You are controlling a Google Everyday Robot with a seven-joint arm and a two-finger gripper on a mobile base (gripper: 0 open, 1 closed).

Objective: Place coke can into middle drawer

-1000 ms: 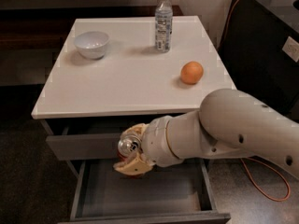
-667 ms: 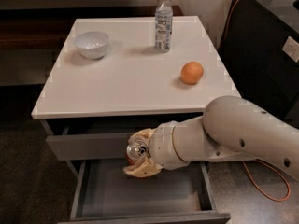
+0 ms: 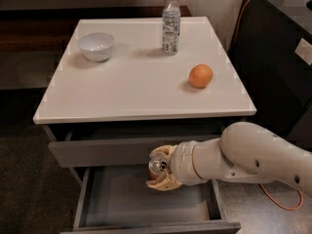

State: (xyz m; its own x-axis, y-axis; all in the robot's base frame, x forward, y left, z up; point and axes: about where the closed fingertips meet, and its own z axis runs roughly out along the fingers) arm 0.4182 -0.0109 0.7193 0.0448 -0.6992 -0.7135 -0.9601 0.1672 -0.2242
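Observation:
My gripper [image 3: 162,173] is at the end of the white arm that reaches in from the right. It is shut on the coke can [image 3: 156,166], whose silver top faces the camera; only a sliver of red shows between the cream fingers [image 3: 165,183]. The can is held over the open middle drawer [image 3: 122,204], a dark grey pulled-out tray, near its back and just below the grey drawer front above it [image 3: 97,153]. The can's body is mostly hidden by the fingers.
On the white cabinet top [image 3: 136,87] stand a white bowl [image 3: 96,46], a clear water bottle [image 3: 170,23] and an orange [image 3: 200,76]. A black cabinet [image 3: 278,57] stands at the right, with an orange cable [image 3: 280,204] on the floor.
My gripper with the can has moved a little to the right and lower, further over the open drawer. Nothing on the cabinet top has moved.

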